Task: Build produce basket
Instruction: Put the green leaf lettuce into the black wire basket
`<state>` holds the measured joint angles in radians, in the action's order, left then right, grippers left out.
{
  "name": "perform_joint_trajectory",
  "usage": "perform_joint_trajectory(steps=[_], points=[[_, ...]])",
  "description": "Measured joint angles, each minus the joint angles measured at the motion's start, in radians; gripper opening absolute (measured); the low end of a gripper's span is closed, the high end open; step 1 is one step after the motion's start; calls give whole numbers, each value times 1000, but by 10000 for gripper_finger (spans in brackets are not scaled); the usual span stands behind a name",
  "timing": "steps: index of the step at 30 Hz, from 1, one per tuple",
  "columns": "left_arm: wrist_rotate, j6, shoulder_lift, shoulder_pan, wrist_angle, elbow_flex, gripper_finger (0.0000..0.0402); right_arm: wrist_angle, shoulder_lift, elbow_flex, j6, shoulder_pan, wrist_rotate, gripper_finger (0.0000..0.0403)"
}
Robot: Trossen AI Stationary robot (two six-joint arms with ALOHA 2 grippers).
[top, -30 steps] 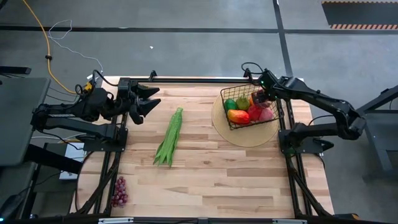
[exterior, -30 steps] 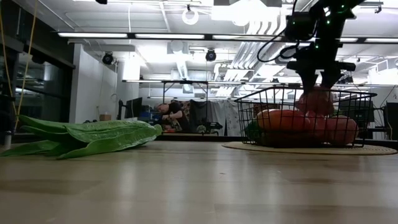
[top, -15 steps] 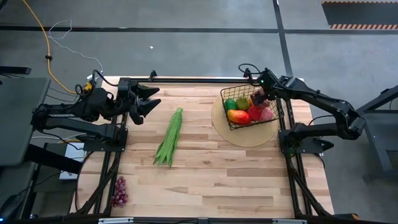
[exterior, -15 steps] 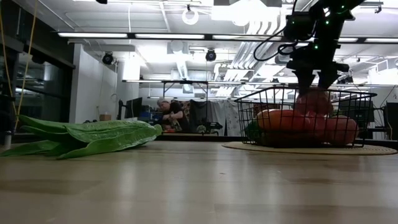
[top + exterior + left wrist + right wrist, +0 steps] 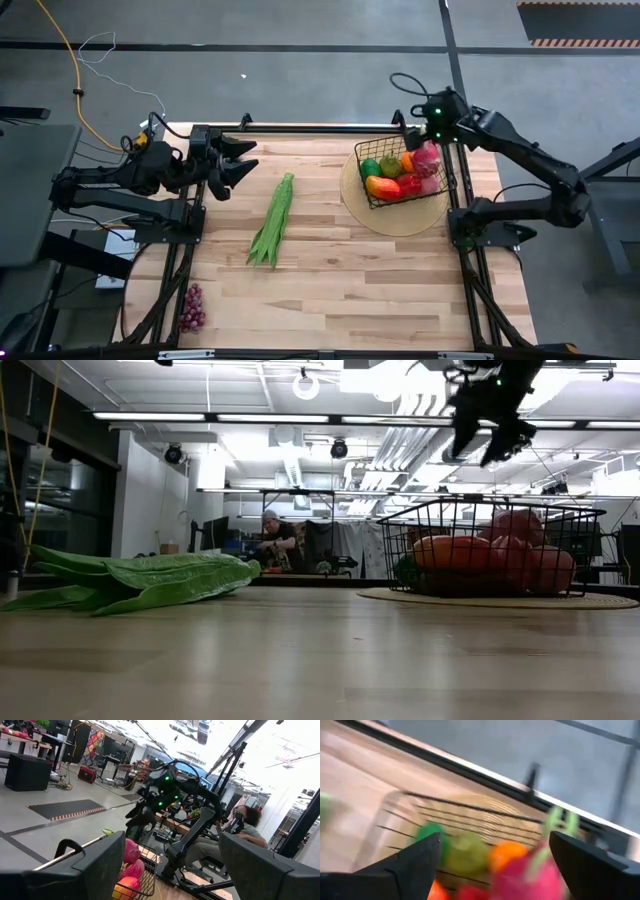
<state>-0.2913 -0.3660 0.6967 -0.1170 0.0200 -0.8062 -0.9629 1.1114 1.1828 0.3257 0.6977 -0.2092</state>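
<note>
**Right claw lets go and lifts off the basket**

Up goes the right gripper (image 5: 428, 133). A second ago it was down among the fruit, pressed on the pink dragon fruit (image 5: 427, 160). Now it hangs above the back rim of the small black wire-mesh basket (image 5: 372, 192), its two fingers spread wide with nothing between them. The pink fruit lies in the basket, so that piece looks done.

The basket sits on the round tan mat (image 5: 395, 220) and holds red, orange and green pieces. Two things are left out on the wooden table (image 5: 330, 280): the long green ear of corn in its husk in the middle, and the dark purple grapes (image 5: 191, 308) near the front left corner. I think one of those comes next.

The left gripper (image 5: 235, 160) waits at the back left, fingers apart and empty.

Only the top view shows the grapes. The low view shows the right gripper (image 5: 488, 432) lifted clear above the fruit. The right wrist view looks at a slant down into the basket (image 5: 470, 815).
</note>
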Motion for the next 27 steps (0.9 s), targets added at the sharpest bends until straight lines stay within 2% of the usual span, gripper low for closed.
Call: perform_joint_trajectory(steps=[9,14,19,27], points=[[-8,3,-2,0,0,0,310,330,-95,-65,58,-107,299,355],[-8,2,-2,0,0,0,310,476,-97,-67,13,-172,318,355],[-8,2,-1,0,0,0,310,539,-97,-67,5,-201,332,355],[-8,2,-1,0,-3,0,310,603,-97,-67,14,-243,472,355]])
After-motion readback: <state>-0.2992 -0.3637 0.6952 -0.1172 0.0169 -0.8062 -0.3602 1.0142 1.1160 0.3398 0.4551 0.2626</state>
